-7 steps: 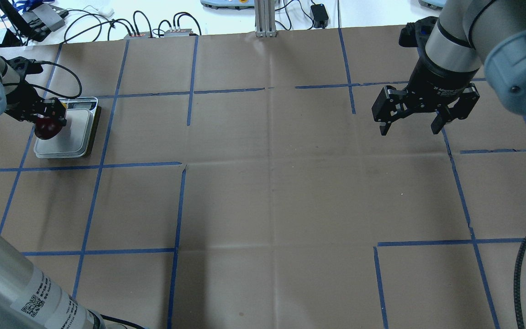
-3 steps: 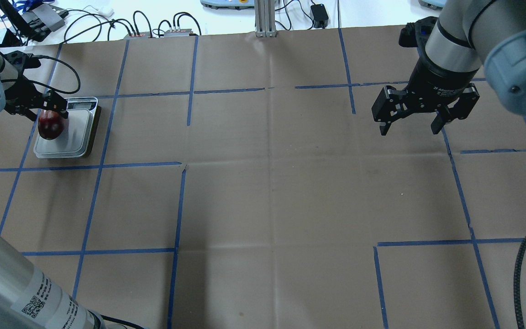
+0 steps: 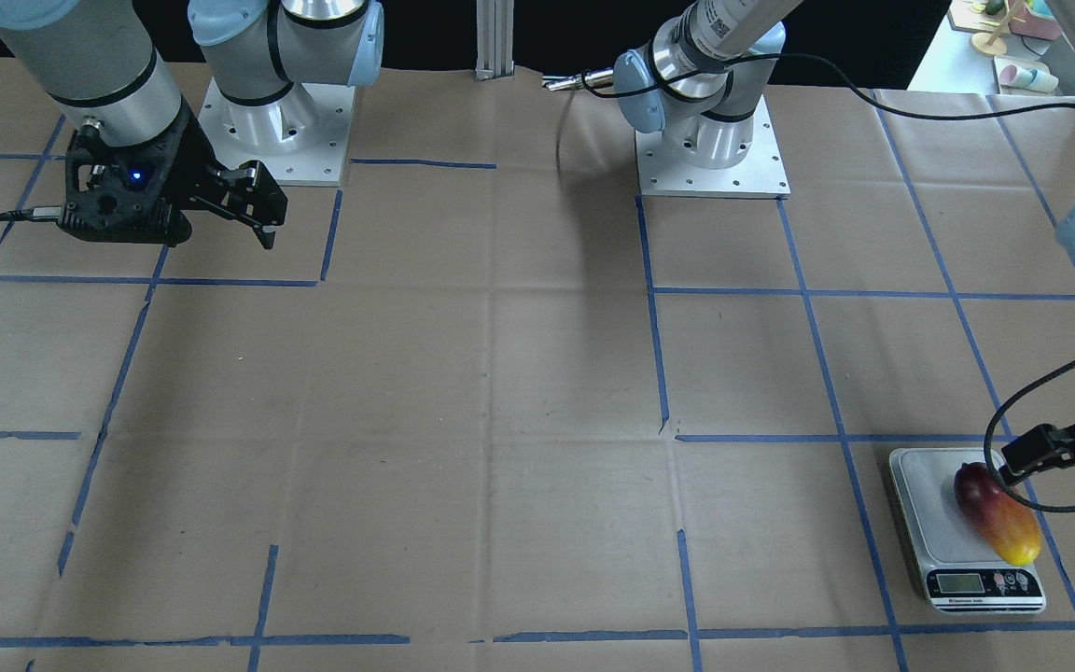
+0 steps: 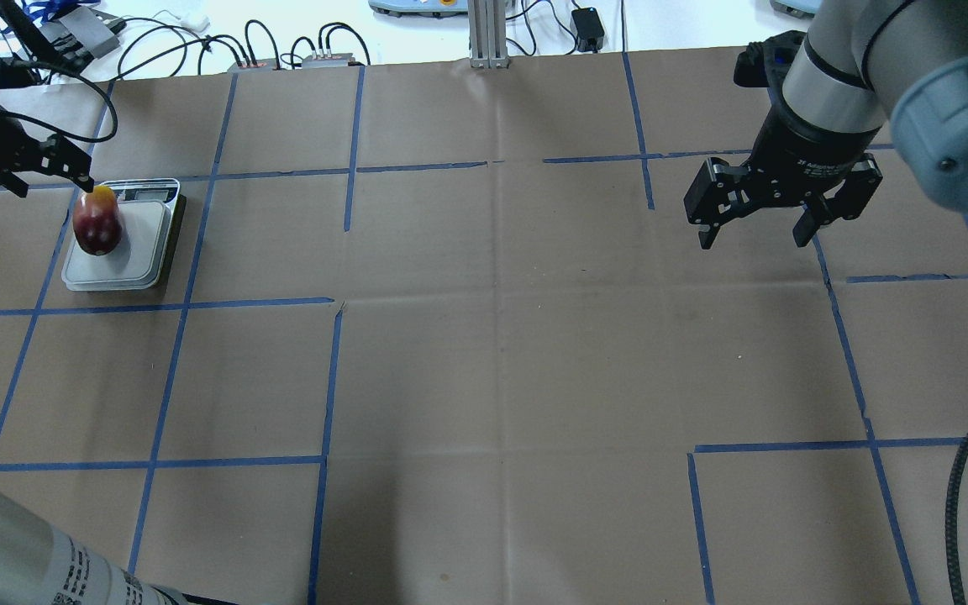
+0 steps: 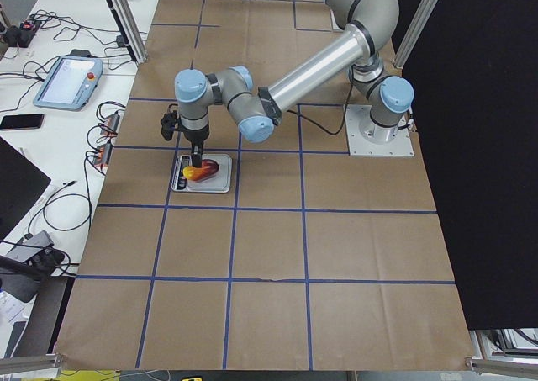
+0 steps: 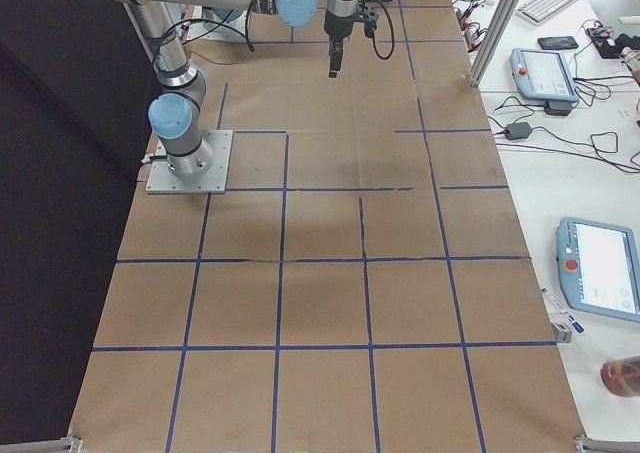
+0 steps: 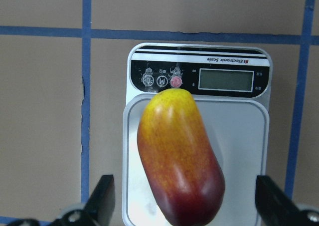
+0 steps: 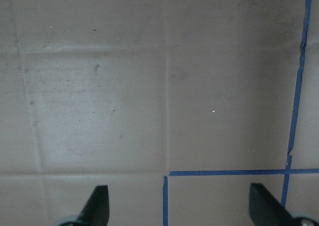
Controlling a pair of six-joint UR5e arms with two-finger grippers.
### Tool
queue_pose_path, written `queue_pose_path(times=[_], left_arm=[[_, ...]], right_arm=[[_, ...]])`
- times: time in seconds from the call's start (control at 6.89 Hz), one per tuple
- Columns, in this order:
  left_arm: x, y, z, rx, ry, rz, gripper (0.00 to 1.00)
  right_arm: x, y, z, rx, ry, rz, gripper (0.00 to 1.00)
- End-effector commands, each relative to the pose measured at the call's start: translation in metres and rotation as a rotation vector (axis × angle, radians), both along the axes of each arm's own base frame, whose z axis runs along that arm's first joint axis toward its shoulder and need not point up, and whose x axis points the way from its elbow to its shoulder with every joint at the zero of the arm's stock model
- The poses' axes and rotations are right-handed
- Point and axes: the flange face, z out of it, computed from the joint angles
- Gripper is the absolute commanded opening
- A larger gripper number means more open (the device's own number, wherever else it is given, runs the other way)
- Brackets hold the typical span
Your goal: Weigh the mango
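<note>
Mango (image 4: 97, 225) lies on its side on the scale (image 4: 138, 256), free of any grip; it sits toward the left edge of the weighing plate, red end nearer the robot, yellow end reaching over the button strip beside the display (image 7: 226, 80); no digits legible there.

Left end effector (image 4: 54, 183) wide open and empty, hanging above the mango. Right end effector (image 4: 753, 239) wide open, empty, well apart over bare bench (image 4: 484, 378) at the far right.

Risks, as I judge them:
- fruit is rounded and off-centre; a nudge could roll it off the plate's left edge;
- yellow tip may press a button and tare or switch units;
- a finger or the trailing cable (image 3: 1013, 425) touching the plate would falsify the reading.
</note>
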Motion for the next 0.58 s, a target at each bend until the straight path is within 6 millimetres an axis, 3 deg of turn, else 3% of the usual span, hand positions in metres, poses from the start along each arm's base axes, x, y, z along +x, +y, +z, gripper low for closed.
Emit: queue_pose_path(times=[0.0,0.29,0.44], left_arm=[[-0.094,0.034,0.083,0.02,0.021,0.083,0.99],[-0.199,0.063,0.128,0.034,0.044,0.152,0.99],[-0.242,0.075,0.133,0.055,0.052,0.153,0.99]], right_arm=[[0.0,0.0,0.0,0.001,0.0,0.0,1.0],[0.0,0.0,0.0,0.001,0.0,0.0,1.0],[0.0,0.0,0.0,0.001,0.0,0.0,1.0]])
